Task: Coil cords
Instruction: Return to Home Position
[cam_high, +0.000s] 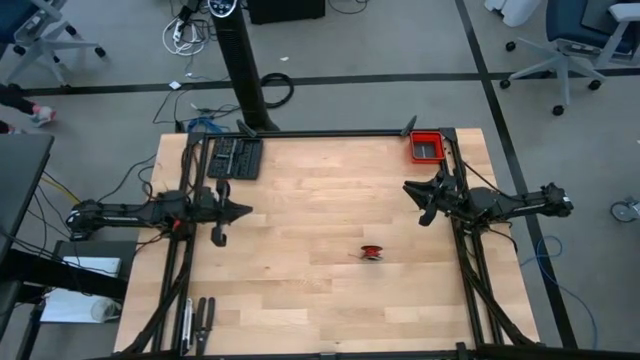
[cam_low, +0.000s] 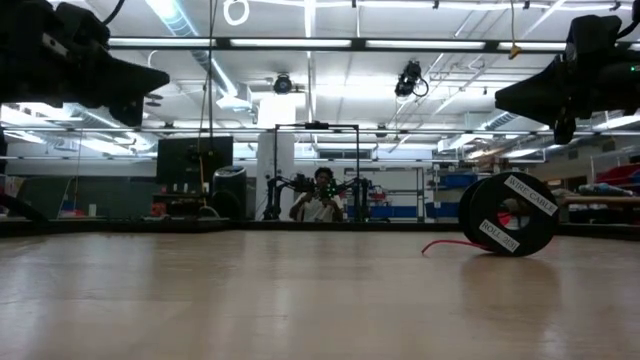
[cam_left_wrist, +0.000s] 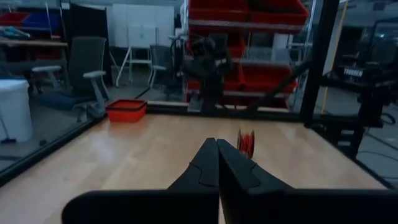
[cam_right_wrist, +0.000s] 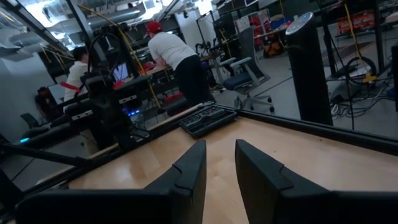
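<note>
The red cord (cam_high: 372, 251) is wound on a small black spool (cam_low: 515, 213) that stands on its rim on the table, right of the middle. One loose red end (cam_low: 448, 243) trails on the wood. My left gripper (cam_high: 247, 211) hovers level at the table's left side, shut and with nothing in it. The spool (cam_left_wrist: 247, 142) shows beyond its fingertips (cam_left_wrist: 217, 147). My right gripper (cam_high: 414, 200) hovers level at the table's right side, open, with nothing between its fingers (cam_right_wrist: 219, 152). Both grippers are well above the tabletop and apart from the spool.
A red bin (cam_high: 426, 147) sits at the table's far right corner, and a black tool tray (cam_high: 235, 157) at the far left. Several hand tools (cam_high: 197, 322) lie near the front left edge. People (cam_right_wrist: 177, 59) stand beyond the table.
</note>
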